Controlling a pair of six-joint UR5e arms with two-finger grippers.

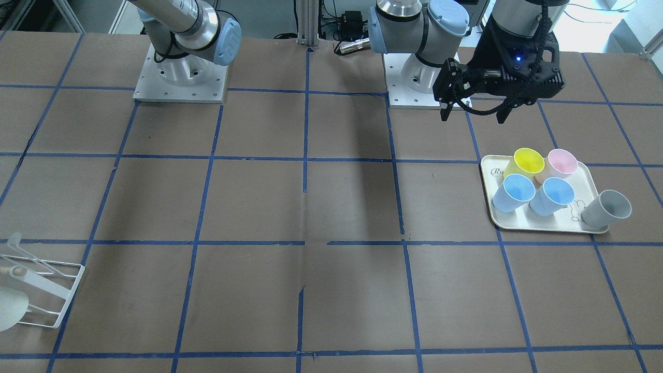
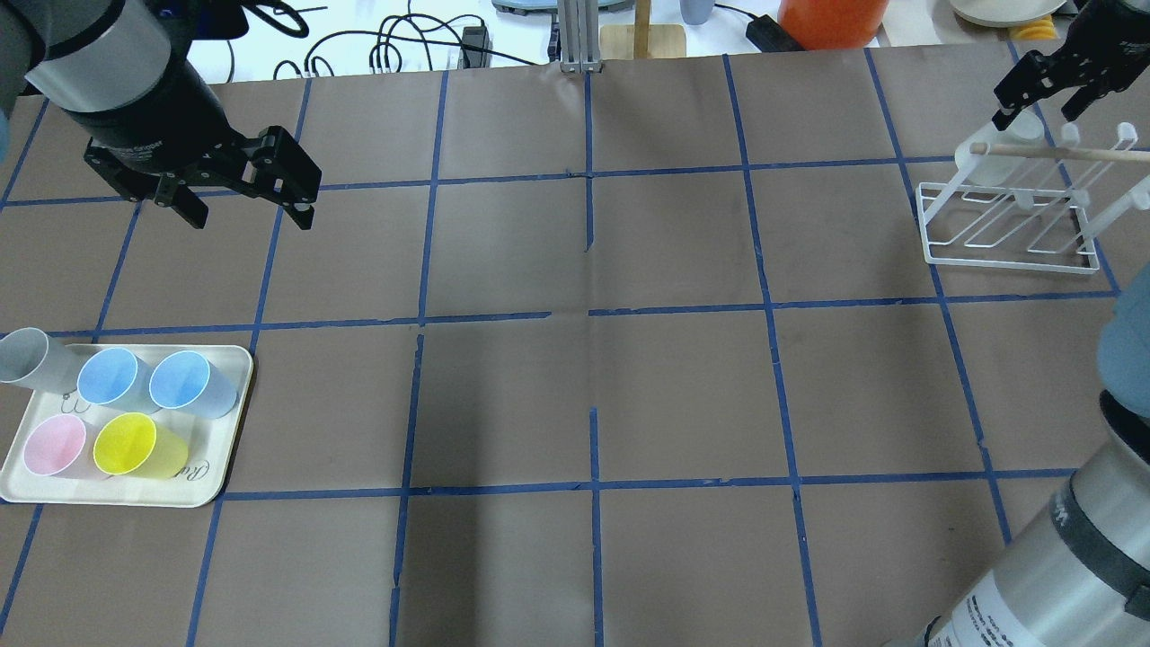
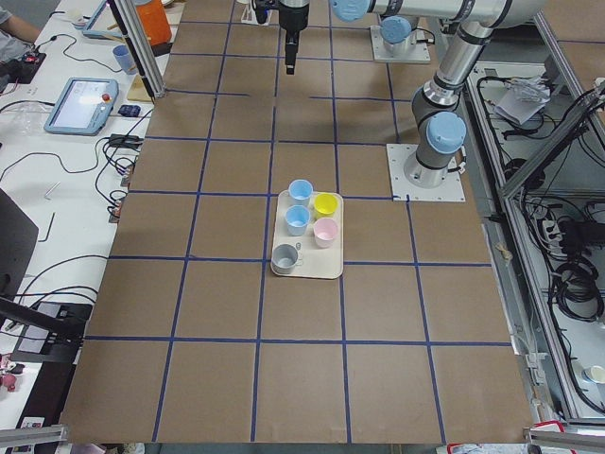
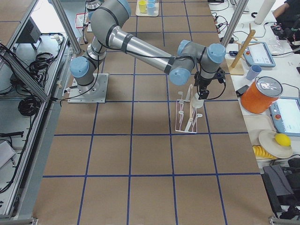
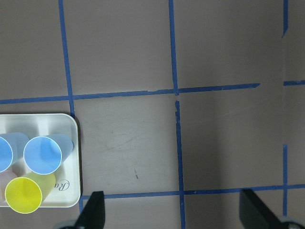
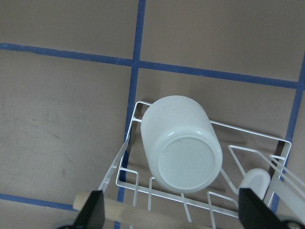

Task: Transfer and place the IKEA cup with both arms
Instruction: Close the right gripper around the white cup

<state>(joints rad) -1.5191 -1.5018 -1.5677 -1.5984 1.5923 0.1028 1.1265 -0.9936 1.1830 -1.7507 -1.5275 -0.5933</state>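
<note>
The white IKEA cup [image 6: 181, 143] sits upside down on a peg of the white wire rack [image 6: 138, 109], bottom facing the right wrist camera. It also shows in the overhead view [image 2: 1002, 148] at the table's far right. My right gripper [image 2: 1035, 115] is open just above the cup, one finger on each side and neither touching it. My left gripper [image 2: 252, 216] is open and empty, hovering above the table beyond the tray [image 2: 225, 449]. In the left wrist view its fingertips [image 5: 93, 210] are wide apart over bare table.
The cream tray holds a yellow cup [image 2: 126, 445], a pink cup [image 2: 54, 445] and two blue cups [image 2: 108, 377], with a grey cup [image 2: 27, 355] at its edge. A wooden rod [image 2: 1060, 153] lies across the rack. Clutter lines the table's far edge.
</note>
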